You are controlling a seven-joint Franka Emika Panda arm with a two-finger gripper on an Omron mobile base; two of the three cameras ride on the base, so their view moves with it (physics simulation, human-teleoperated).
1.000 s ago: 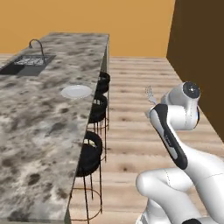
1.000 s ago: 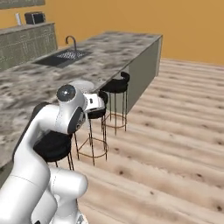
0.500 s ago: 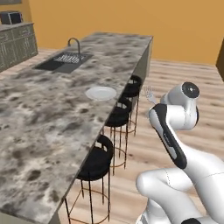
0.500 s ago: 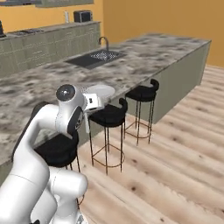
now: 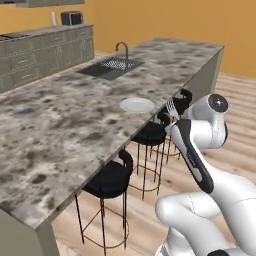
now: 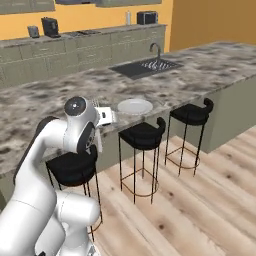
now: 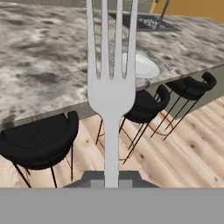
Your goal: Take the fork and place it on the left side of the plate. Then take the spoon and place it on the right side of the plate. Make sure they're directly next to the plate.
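The claw [image 7: 111, 183] is clenched on the fork [image 7: 111, 87], whose tines rise straight up the middle of the hand view. The plate [image 7: 142, 66] sits on the marble counter [image 7: 39, 74] just right of the tines, upper centre.

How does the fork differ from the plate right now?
The fork is held up in the robot's hand, off the counter; the plate lies flat on the marble counter near its edge. The fork is long and thin with tines pointing away from the hand; the plate is round and shallow. Both look plain and pale.
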